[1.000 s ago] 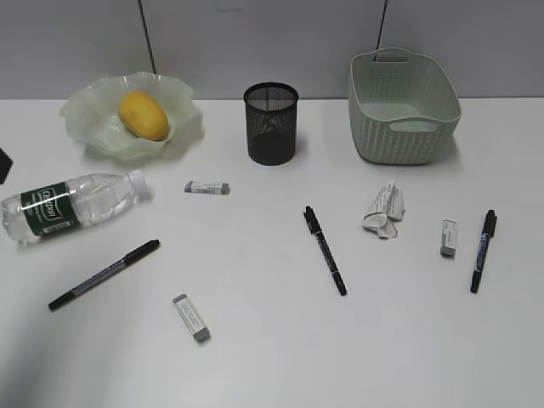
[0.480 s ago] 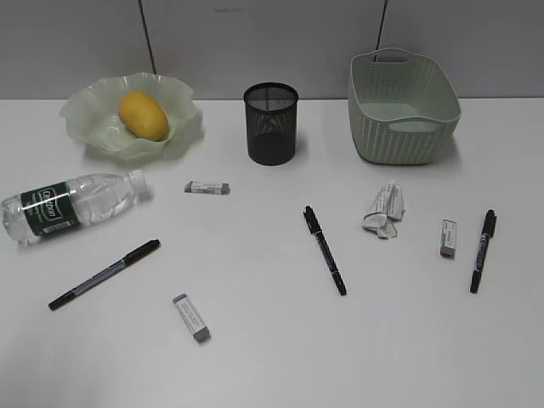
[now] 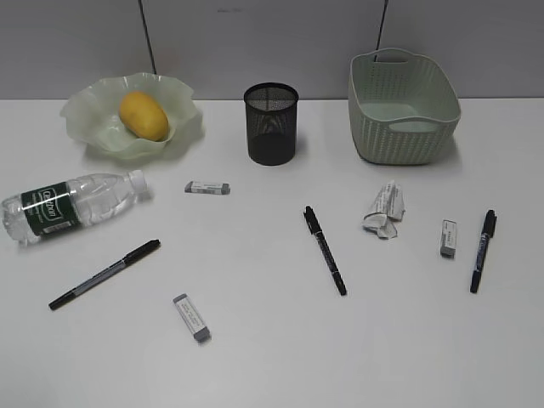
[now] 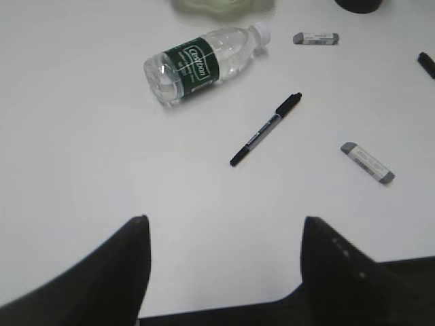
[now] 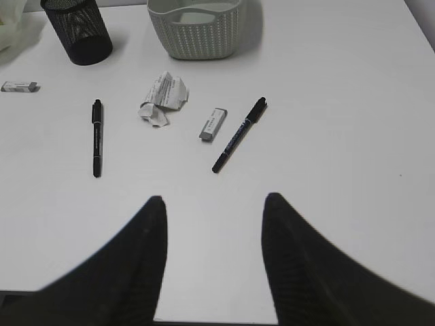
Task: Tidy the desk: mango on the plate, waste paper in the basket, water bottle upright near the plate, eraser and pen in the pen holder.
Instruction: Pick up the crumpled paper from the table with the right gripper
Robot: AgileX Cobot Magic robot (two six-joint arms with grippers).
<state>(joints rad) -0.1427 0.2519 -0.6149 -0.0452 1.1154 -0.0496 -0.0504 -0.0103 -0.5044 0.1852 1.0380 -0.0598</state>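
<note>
your left tool hangs with its jaws spread wide and nothing between them, above bare desk on your side of the water bottle. a second ago a dark bit of that arm showed at the left edge of the exterior view; now it is gone from there, so the arm has pulled back clear of the scene. your right tool is parted too, somewhat narrower, also empty, above bare desk short of a pen and an eraser.

nothing on the desk has shifted in that time. the mango already sits in the plate, so that part looks done. the bottle lies on its side near the plate, cap toward the middle, with a pen and an eraser on your side of it. the waste paper lies on the desk in front of the basket, not in it. the pen holder stands apart from every pen and eraser. to my eye the bottle is your left tool's likely next job.
</note>
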